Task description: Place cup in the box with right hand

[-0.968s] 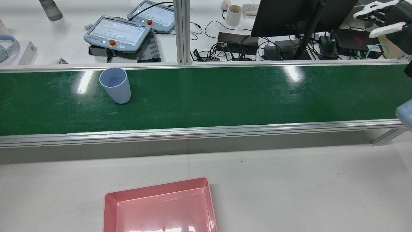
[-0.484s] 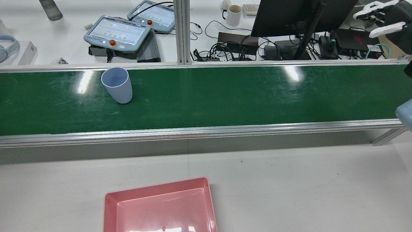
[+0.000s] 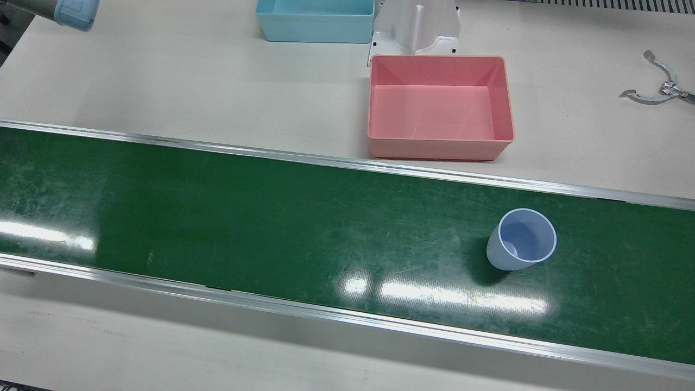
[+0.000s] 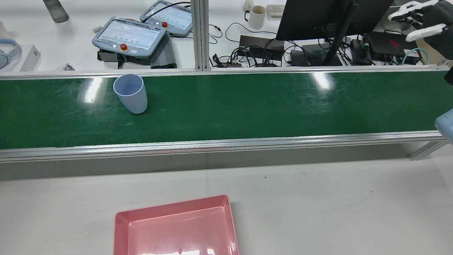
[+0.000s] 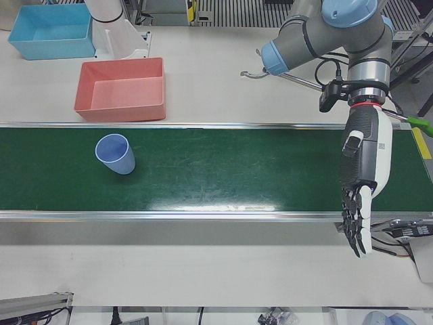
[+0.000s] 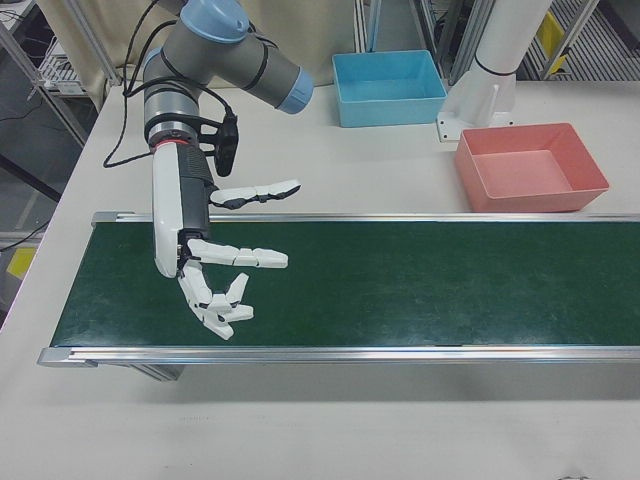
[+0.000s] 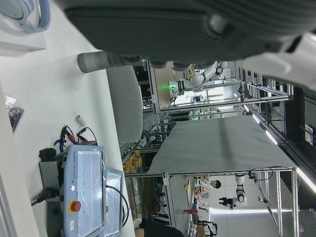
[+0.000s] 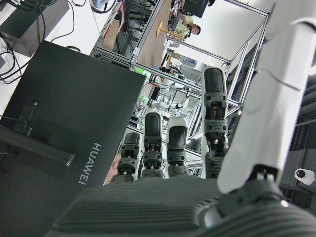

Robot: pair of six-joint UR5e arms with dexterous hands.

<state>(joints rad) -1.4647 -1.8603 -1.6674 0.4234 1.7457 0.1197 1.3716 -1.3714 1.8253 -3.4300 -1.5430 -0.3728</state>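
A pale blue cup (image 3: 521,239) stands upright on the green belt (image 3: 260,217); it also shows as the cup (image 4: 131,94) in the rear view and the cup (image 5: 115,154) in the left-front view. The pink box (image 3: 440,149) sits empty on the white table beside the belt, a little to the side of the cup. My right hand (image 6: 215,265) hangs over the far end of the belt, open with fingers spread, far from the cup; the rear view catches that right hand (image 4: 419,19) at its top right. My left hand (image 5: 357,217) points nearly level across the belt's other end, open and empty.
A light blue box (image 3: 315,35) and a white pedestal (image 3: 415,27) stand behind the pink box. Metal tongs (image 3: 659,89) lie on the table. Beyond the belt's far rail are teach pendants (image 4: 129,35), a monitor (image 4: 318,17), cables and a mug (image 4: 256,16).
The cup has drifted slightly to the right along the belt in the rear view. Neither hand has moved.
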